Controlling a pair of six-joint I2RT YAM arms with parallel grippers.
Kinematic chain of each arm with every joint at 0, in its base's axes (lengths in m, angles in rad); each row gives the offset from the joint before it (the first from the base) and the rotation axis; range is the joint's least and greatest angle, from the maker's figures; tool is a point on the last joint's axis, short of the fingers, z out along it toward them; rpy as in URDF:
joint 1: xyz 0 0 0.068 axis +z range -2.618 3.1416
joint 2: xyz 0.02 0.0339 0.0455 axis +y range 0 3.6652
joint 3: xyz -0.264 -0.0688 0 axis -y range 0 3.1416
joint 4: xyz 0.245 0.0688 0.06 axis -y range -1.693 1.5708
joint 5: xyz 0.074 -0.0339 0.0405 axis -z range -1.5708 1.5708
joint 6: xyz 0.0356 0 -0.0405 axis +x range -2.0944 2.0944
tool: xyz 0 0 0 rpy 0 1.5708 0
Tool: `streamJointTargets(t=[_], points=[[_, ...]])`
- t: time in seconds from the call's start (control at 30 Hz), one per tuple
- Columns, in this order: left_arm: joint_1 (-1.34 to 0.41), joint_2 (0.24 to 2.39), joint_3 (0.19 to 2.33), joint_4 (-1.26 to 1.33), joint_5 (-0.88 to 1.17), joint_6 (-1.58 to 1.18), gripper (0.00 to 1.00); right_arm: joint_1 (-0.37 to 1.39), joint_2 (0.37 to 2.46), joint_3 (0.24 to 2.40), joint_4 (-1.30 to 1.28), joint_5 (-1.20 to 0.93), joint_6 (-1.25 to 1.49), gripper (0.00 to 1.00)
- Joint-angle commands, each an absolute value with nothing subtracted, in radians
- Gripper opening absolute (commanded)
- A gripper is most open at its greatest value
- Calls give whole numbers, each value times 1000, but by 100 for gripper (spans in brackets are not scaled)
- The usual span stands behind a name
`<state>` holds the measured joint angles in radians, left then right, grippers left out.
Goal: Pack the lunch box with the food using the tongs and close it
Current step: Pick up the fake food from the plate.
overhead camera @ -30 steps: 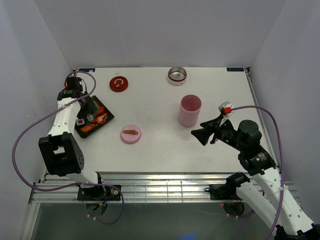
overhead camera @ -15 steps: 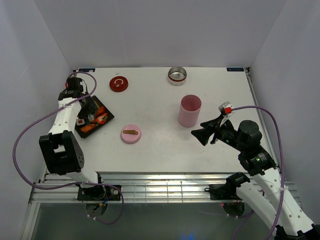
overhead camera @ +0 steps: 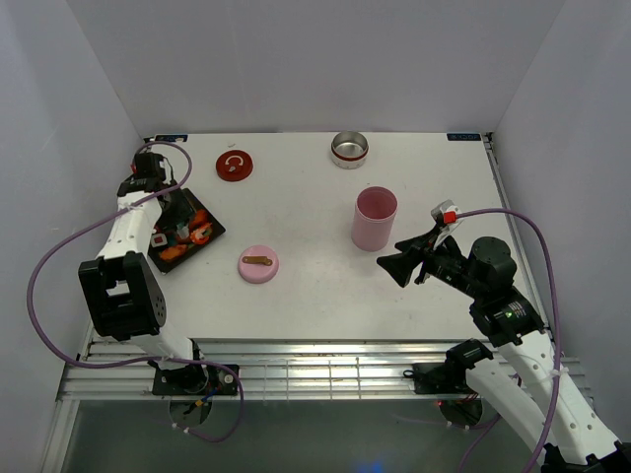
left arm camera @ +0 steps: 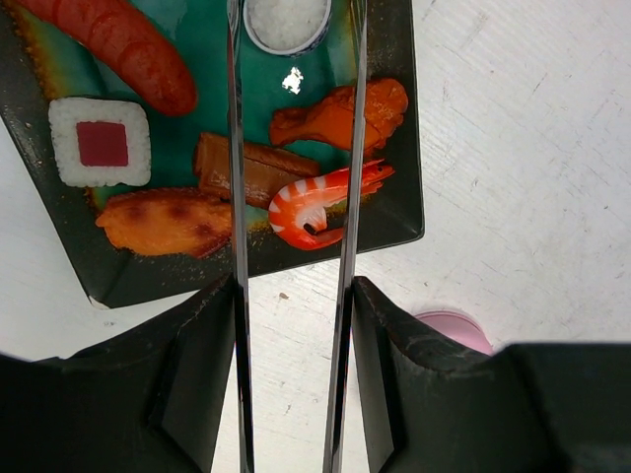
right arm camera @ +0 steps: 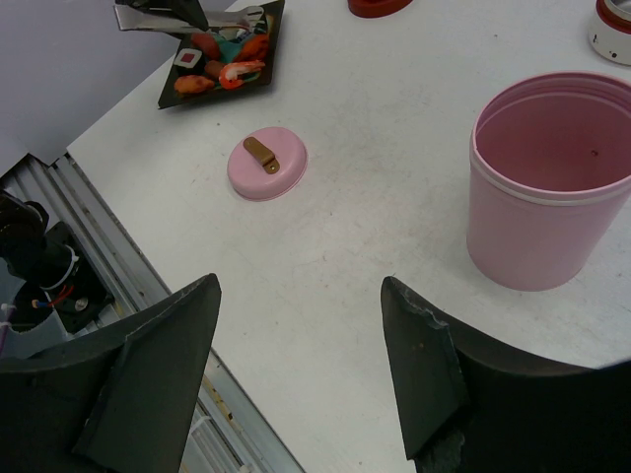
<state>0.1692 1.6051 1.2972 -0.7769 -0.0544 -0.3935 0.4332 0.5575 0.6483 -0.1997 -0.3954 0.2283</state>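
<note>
The food lies in a black tray [left arm camera: 402, 148] with a teal inside: a small bowl of white rice [left arm camera: 287, 22], a shrimp [left arm camera: 320, 205], a white square piece with a red centre [left arm camera: 100, 142], a red sausage [left arm camera: 118, 44] and orange fried pieces. My left gripper [left arm camera: 294, 296] is shut on the tongs [left arm camera: 238, 197]. Their two thin arms reach over the tray and straddle the small bowl of rice; the tips are cut off at the top edge. The pink lunch box [overhead camera: 375, 219] stands open mid-table, with its pink lid [overhead camera: 258, 264] lying to its left. My right gripper [right arm camera: 299, 286] hovers open and empty near the box.
A red lid [overhead camera: 235, 165] and a silver tin with a red band [overhead camera: 349, 150] sit near the back edge. The tray [overhead camera: 212, 229] is at the table's left side, under my left gripper [overhead camera: 170, 212]. White walls enclose the table on three sides.
My left arm has shifted very slightly over the tray. The right arm and the things on the table have not moved.
</note>
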Motion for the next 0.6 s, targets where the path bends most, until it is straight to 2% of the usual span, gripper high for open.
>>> streamJointTargets(t=[0.0, 0.57], points=[[172, 1606, 1284, -747, -32, -403, 58, 437, 549, 653, -173, -396, 216, 72], [172, 1617, 1292, -746, -34, -403, 54, 437, 552, 653, -172, -391, 216, 72]])
